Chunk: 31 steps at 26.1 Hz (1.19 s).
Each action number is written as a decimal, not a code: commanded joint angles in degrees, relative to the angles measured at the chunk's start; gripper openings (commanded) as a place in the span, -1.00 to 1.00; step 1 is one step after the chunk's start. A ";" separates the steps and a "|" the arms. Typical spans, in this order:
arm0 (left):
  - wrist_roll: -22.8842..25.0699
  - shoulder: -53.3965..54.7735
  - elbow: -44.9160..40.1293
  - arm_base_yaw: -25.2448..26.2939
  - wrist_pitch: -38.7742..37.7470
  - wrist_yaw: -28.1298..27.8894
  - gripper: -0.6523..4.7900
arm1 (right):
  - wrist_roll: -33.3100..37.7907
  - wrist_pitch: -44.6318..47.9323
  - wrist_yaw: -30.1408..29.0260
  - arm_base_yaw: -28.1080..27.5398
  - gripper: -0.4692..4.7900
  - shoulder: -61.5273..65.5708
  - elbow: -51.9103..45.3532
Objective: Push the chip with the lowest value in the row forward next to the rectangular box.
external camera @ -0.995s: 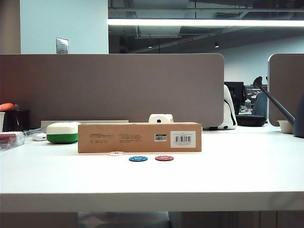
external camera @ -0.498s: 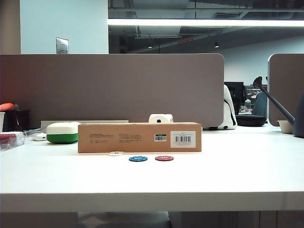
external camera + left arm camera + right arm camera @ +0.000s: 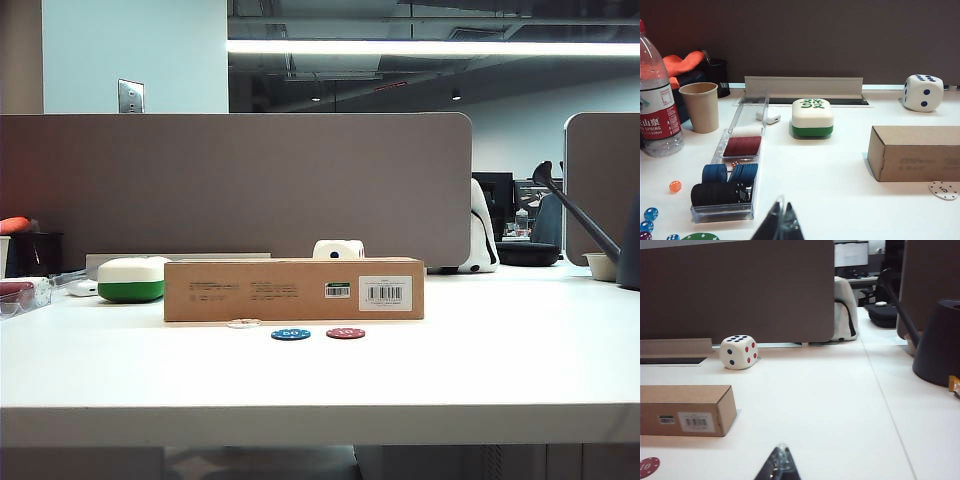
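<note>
The white chip (image 3: 243,323) lies flat right at the foot of the long brown rectangular box (image 3: 294,290), touching or nearly touching its front face. In the left wrist view the chip (image 3: 943,190) sits just in front of the box (image 3: 914,152). The blue chip (image 3: 291,334) and the red chip (image 3: 346,333) lie side by side closer to me, apart from the box. The red chip (image 3: 648,467) shows near the box (image 3: 686,410) in the right wrist view. My left gripper (image 3: 781,213) is shut and empty, well away from the chips. My right gripper (image 3: 781,455) is shut and empty too.
A white-and-green case (image 3: 131,279) stands left of the box. A white die (image 3: 338,250) sits behind it. A clear chip rack (image 3: 733,172), paper cup (image 3: 700,106), water bottle (image 3: 657,111) and loose small chips lie far left. A dark watering can (image 3: 936,337) stands at the right.
</note>
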 commanded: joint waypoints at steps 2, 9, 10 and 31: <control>0.02 0.00 0.26 -0.07 0.70 0.26 -0.78 | 0.20 0.79 -0.66 -2.40 -0.86 -2.91 -0.55; 0.02 0.00 0.26 -0.07 0.26 0.26 -0.78 | 0.22 0.79 1.09 -2.32 -0.86 -5.51 -2.80; 0.02 0.00 0.26 -0.07 0.26 0.26 -0.78 | 0.22 0.83 1.11 -2.32 -0.86 -5.51 -2.93; 0.02 0.00 0.26 -0.07 0.24 0.26 -0.78 | 0.13 -0.59 11.32 3.17 -0.86 -5.51 -3.87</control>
